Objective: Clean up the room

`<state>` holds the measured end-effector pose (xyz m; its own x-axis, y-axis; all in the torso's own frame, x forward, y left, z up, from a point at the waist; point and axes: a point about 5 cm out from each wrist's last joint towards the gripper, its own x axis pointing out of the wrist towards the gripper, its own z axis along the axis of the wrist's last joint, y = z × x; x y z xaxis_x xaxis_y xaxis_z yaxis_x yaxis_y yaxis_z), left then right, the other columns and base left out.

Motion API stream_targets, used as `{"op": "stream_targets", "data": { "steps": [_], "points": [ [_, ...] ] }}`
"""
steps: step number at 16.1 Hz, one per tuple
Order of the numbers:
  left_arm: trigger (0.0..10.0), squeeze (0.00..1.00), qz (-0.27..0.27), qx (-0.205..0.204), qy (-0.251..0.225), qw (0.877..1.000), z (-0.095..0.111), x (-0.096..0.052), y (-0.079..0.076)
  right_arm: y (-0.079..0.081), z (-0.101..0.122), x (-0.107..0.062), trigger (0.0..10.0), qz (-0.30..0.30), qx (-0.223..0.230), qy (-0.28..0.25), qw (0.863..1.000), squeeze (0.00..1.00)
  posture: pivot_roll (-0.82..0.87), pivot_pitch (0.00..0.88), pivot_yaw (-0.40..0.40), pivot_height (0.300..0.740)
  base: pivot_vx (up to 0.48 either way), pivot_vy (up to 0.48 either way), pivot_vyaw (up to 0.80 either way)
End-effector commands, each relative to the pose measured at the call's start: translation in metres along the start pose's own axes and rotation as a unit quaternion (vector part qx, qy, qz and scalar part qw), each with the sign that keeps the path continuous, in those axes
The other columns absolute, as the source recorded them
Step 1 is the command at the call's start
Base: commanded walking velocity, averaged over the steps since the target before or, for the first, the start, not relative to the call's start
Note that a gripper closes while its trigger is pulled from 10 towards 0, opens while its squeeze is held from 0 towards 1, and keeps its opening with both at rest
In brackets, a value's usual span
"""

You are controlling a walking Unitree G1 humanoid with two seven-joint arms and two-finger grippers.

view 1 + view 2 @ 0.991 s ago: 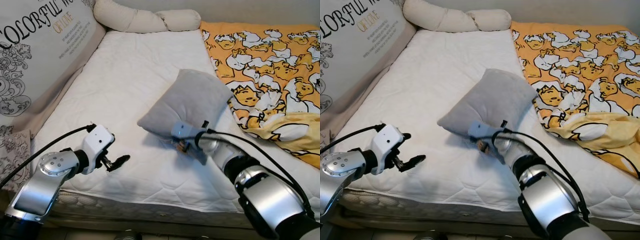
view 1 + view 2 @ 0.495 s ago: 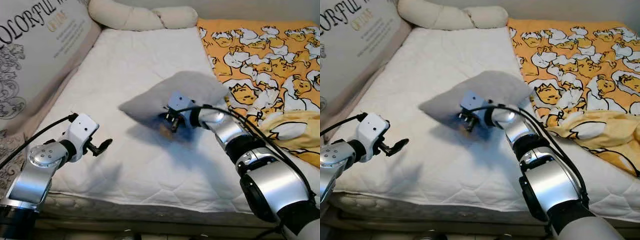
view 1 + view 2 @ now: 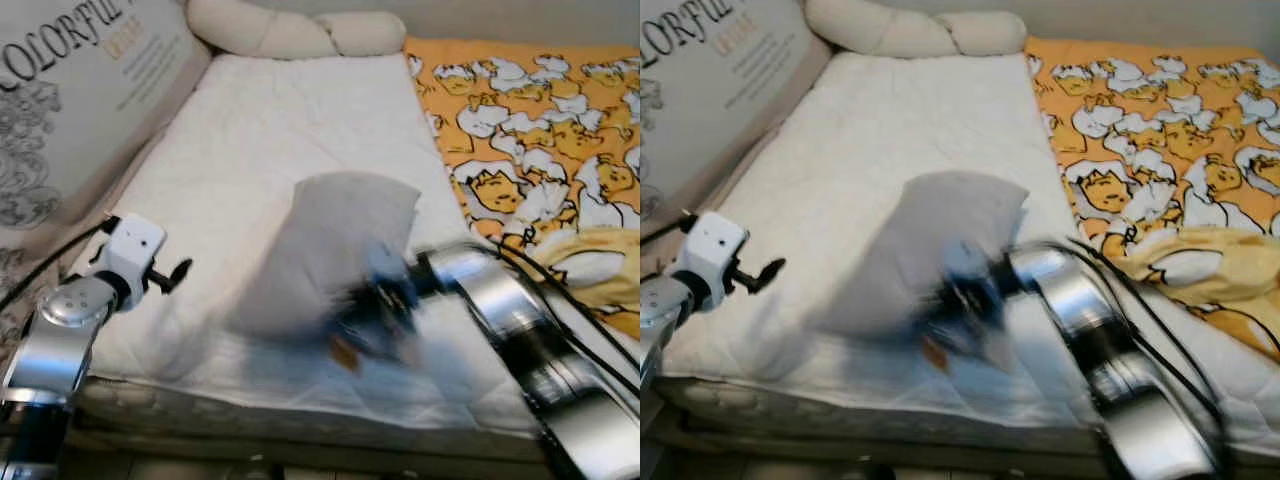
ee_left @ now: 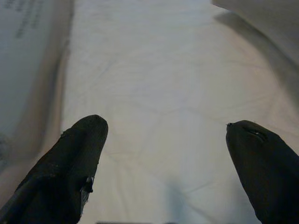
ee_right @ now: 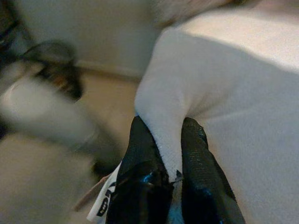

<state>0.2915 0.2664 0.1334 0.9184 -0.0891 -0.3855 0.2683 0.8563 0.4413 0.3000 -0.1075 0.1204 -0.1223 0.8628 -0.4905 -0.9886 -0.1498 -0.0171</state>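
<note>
Grey pillow [image 3: 335,245] pinched at one corner by the right gripper [image 5: 161,140], above the near part of the white mattress [image 3: 290,130].

Two black fingers [image 5: 140,158] closed tight on the pillow fabric, with a small label hanging beside; motion blur over this arm. Left gripper [image 4: 166,140] well above the mattress, left of the pillow and well apart from it, fingers spread wide with nothing between. Orange cartoon blanket [image 3: 540,120] on the right side of the mattress, cream bolster [image 3: 290,30] at its far end.
</note>
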Motion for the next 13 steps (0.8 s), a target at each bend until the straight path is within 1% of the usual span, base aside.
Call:
{"op": "stream_targets", "data": {
  "steps": [1,2,3,4,5,6,7,8,9,11,12,13],
  "points": [
    [10.0,0.0,0.01,0.0,0.001,1.0,0.002,0.001,0.004,0.003,0.006,0.002,0.0,0.014,-0.022,0.007,1.0,0.0,0.03,0.0,0.06,0.74,0.0,0.0,0.0],
    [10.0,0.0,0.004,0.001,-0.003,1.0,0.004,0.004,0.001,0.003,-0.004,0.005,2.0,-0.026,-0.017,0.011,0.999,0.0,0.03,0.0,0.06,0.74,0.0,0.0,0.0],
    [10.0,0.0,-0.006,-0.001,-0.011,1.0,0.007,0.007,-0.003,0.0,-0.008,0.009,10.0,-0.068,-0.001,0.011,0.998,0.0,0.02,0.0,0.065,0.74,0.0,0.0,0.0],
    [10.0,0.0,-0.012,0.0,-0.017,1.0,0.01,0.009,-0.007,-0.004,-0.011,0.012,10.0,-0.1,0.015,0.005,0.995,0.0,0.03,0.0,0.065,0.74,0.0,0.0,0.0],
    [10.0,0.0,-0.028,0.002,-0.028,0.999,0.015,0.014,-0.013,-0.009,-0.011,0.014,10.0,-0.143,0.039,-0.013,0.989,1.0,0.03,0.0,0.068,0.74,0.0,0.0,0.0],
    [10.0,0.0,-0.038,0.006,-0.034,0.999,0.018,0.018,-0.016,-0.011,-0.008,0.015,10.0,-0.157,0.043,-0.026,0.986,1.0,0.03,0.0,0.073,0.74,0.0,0.0,0.0],
    [10.0,0.0,-0.048,0.005,-0.04,0.998,0.021,0.02,-0.019,-0.011,-0.003,0.013,10.0,-0.154,0.053,-0.045,0.986,1.0,0.02,0.0,0.077,0.74,0.0,0.0,0.0],
    [10.0,0.0,-0.057,0.0,-0.047,0.997,0.024,0.021,-0.021,-0.011,0.001,0.013,10.0,-0.151,0.061,-0.062,0.985,1.0,0.02,0.0,0.081,0.74,0.0,0.0,0.0],
    [10.0,0.0,-0.076,-0.014,-0.056,0.995,0.028,0.024,-0.027,-0.007,0.004,0.009,10.0,-0.136,0.065,-0.079,0.985,1.0,0.02,0.0,0.085,0.74,0.0,0.0,0.0],
    [10.0,0.0,-0.104,-0.027,-0.053,0.993,0.026,0.028,-0.034,0.004,0.009,0.005,10.0,-0.093,0.073,-0.112,0.987,1.0,0.02,0.0,0.089,0.74,0.0,0.0,0.0],
    [10.0,0.0,-0.111,-0.025,-0.048,0.992,0.022,0.03,-0.037,0.01,0.009,0.004,10.0,-0.077,0.079,-0.115,0.987,1.0,0.02,0.0,0.091,0.74,0.0,0.0,0.0],
    [10.0,0.0,-0.118,-0.022,-0.045,0.992,0.02,0.031,-0.038,0.019,0.007,0.003,10.0,-0.049,0.086,-0.106,0.989,1.0,0.01,0.0,0.093,0.74,0.0,0.0,0.0]
  ]
}}
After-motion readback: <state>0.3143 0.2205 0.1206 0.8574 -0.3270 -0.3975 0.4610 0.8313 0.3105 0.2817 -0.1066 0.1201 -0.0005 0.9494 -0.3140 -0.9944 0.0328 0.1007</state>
